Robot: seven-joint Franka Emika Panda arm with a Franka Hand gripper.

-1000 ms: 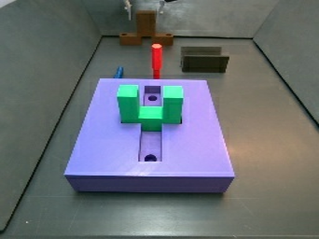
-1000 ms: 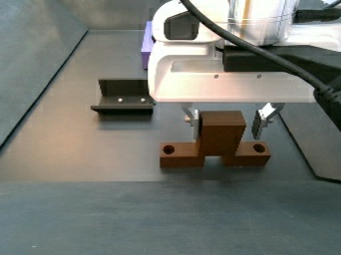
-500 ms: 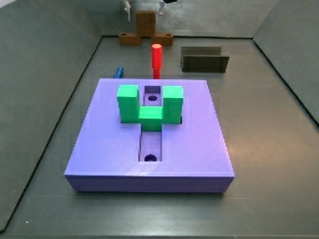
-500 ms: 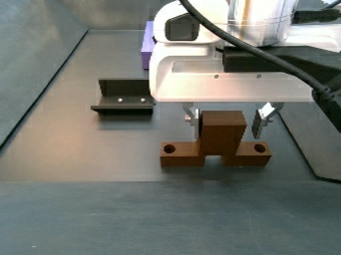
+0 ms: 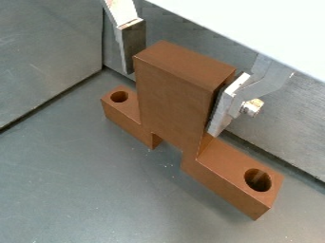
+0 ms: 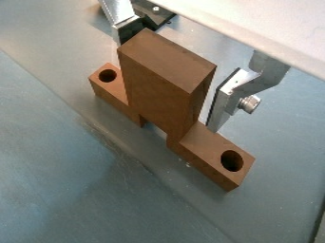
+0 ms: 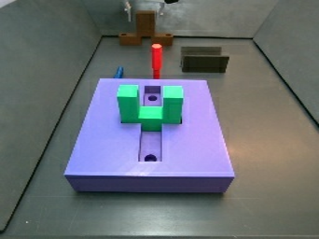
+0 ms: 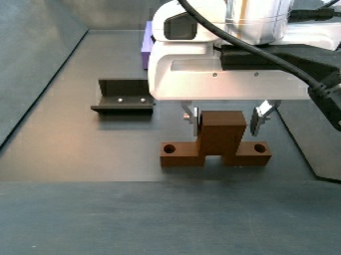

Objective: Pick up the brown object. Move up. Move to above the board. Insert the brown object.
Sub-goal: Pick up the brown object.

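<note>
- Brown object (image 8: 213, 149) rested flat on the grey counter (image 8: 80, 199), well apart from the board (image 7: 151, 131), at the far end of the enclosure beyond the red cylinder (image 7: 157, 59).
- Hand (image 5: 178, 71) lowered over the brown object's upright post, with a silver finger (image 5: 125, 40) on each side of the post in both wrist views.
- Fingers stood spread, flanking the post; contact with the post's faces could not be told from the pictures.
- Two round holes seen in the brown object's flat bar, one near each end, either side of the post.
- Board lay in the middle of the counter, carrying a green U-shaped block (image 7: 151, 103) over its lengthwise slot.
- Dark olive-brown box (image 7: 204, 61) sat beyond the board, beside the red cylinder.
- Fixture (image 8: 122, 100) stood near the brown object, apart from it.
</note>
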